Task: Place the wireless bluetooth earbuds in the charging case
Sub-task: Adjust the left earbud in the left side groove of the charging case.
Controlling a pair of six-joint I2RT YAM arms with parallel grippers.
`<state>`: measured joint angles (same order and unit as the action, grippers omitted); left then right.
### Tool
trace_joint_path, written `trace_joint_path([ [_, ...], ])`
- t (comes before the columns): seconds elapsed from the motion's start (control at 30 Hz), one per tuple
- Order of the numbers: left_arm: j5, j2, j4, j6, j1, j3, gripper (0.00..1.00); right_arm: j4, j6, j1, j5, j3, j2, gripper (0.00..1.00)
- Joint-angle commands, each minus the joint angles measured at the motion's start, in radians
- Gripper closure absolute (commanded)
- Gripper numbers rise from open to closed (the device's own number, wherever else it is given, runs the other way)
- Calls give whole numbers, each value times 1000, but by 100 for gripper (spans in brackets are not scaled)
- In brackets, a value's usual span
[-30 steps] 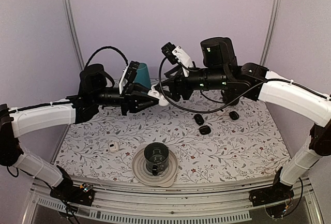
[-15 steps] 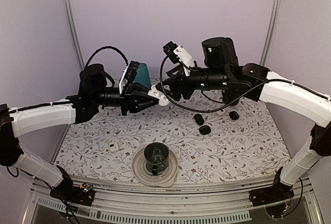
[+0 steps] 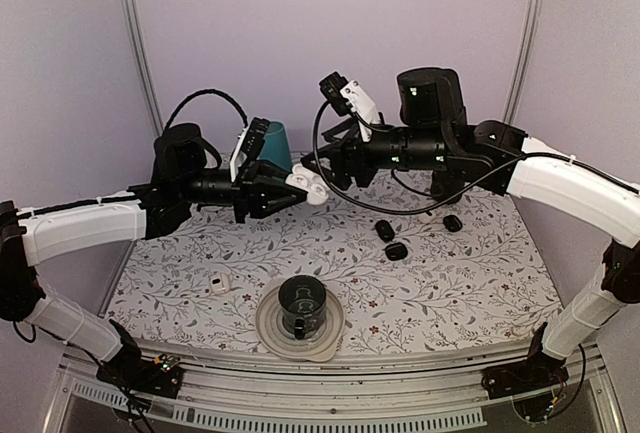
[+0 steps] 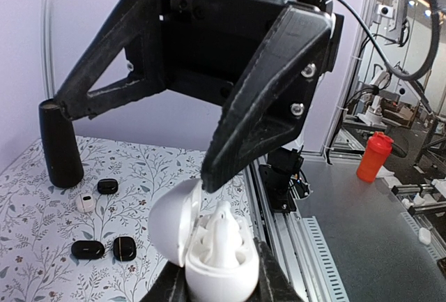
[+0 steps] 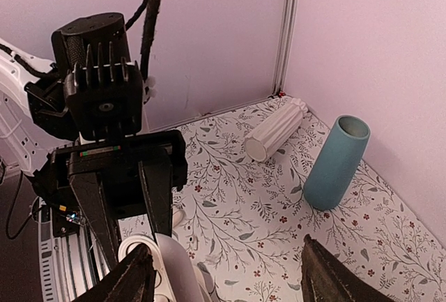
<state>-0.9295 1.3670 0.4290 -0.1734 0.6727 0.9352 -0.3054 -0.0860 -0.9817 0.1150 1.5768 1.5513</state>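
From left wrist only: earbud (image 4: 221, 236) inside charging case (image 4: 209, 277) clamped by left tool (image 3: 298, 184); right tool (image 5: 228, 274) apart.

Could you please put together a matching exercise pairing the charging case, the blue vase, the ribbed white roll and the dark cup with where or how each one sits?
Things:
1. charging case
2. blue vase
3. ribbed white roll
4. dark cup

States:
A. lying on its side on the table
B. standing on a plate
C. held off the table in the left fingers, lid open
D. standing upright on the table near a wall

Pairs: 1-C, 2-D, 3-A, 4-B
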Motion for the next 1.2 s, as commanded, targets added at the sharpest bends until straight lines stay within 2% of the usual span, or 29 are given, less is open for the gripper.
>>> trace_joint_path([
  [0.0, 0, -8, 26, -5, -7, 8, 100, -5, -3, -4, 13, 17, 16, 28],
  [0.27, 1, 0, 25, -6, -10, 16, 100, -23, -12, -20, 6, 9, 27, 28],
  [0.8, -1, 8, 19, -14, -9, 27, 100, -40, -71, -91, -174, -14, 62, 28],
  [1.17, -3, 5, 19, -15, -13, 18, 100, -40, -63, -96, -191, -7, 60, 27],
])
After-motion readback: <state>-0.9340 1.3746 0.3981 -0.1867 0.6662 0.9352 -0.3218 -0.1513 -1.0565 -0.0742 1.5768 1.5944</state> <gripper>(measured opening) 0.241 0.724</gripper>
